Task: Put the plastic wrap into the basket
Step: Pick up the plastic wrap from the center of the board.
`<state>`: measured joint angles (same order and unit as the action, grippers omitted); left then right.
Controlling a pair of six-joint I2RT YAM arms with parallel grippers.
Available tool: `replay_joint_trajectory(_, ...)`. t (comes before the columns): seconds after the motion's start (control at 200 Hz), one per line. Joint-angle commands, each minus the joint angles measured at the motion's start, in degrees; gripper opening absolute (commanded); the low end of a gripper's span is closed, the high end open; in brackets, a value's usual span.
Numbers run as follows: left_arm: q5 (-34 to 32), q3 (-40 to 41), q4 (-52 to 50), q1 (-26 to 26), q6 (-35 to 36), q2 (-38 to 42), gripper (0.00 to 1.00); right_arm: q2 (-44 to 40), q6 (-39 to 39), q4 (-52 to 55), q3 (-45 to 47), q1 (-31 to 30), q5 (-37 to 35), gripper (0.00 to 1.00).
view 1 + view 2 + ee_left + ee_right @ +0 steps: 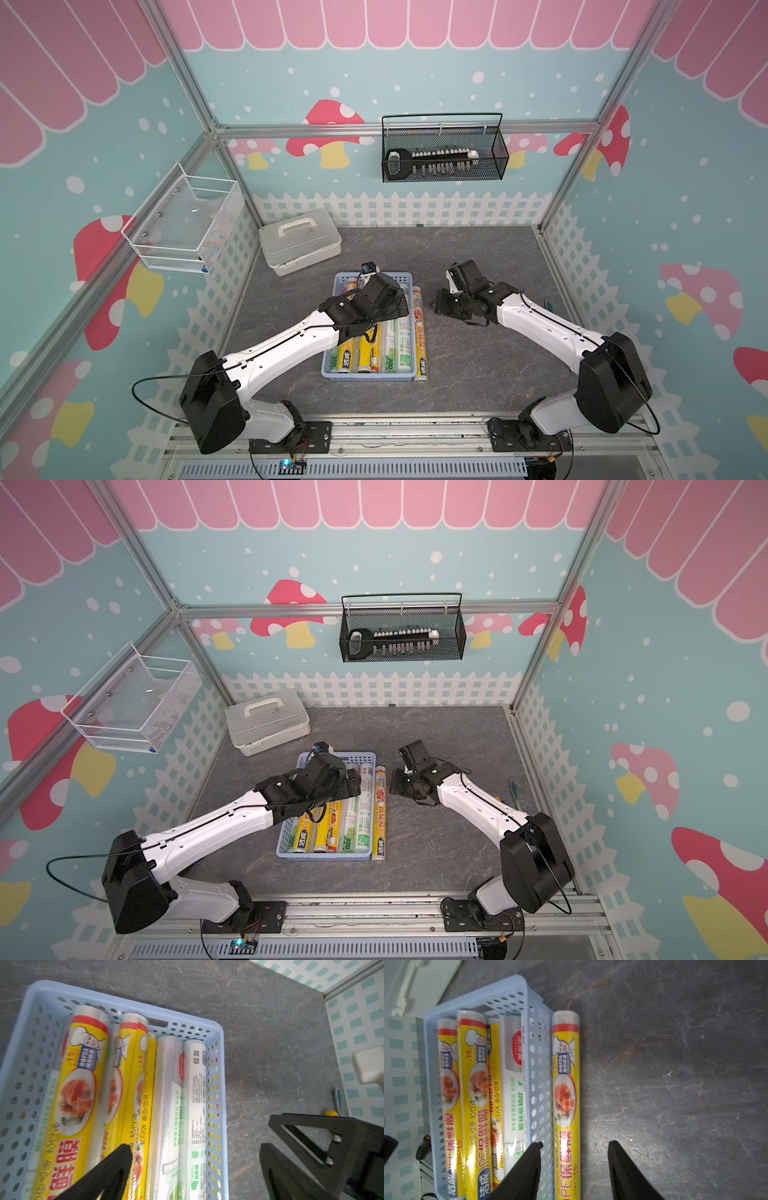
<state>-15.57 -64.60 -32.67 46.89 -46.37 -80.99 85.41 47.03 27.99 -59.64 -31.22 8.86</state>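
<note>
Yellow plastic wrap roll (566, 1084) lies on table (675, 1084), against basket (538, 1059) long side. Over it right gripper (574, 1144) hangs spread, empty; left gripper (195, 1147), spread and empty, over basket.

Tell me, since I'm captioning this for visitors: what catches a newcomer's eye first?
The light blue basket in the middle of the dark table stands out, packed with yellow and silvery plastic wrap rolls. One yellow roll lies just outside its wall, the right end effector open near it.
</note>
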Motion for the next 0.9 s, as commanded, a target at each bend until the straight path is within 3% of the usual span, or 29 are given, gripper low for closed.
replay_joint_trajectory(0.0,2.7,-3.3,0.3,1.3,2.2,-3.1,0.99,2.9,-3.4,0.3,0.2,0.0,6.9,0.52)
replay_joint_trajectory(0.21,0.6,-5.2,0.4,3.4,0.8,-5.9,0.99,8.7,-4.6,-2.7,-0.4,-0.1,14.9,0.54)
replay_joint_trajectory(0.46,-1.0,-4.6,0.2,3.4,1.0,-5.3,0.99,12.8,-4.7,-3.9,-1.8,-0.1,18.1,0.56)
replay_joint_trajectory(0.89,-1.7,-4.2,0.2,3.4,0.6,-5.3,0.99,19.4,-8.9,1.6,-6.3,-0.4,16.5,0.56)
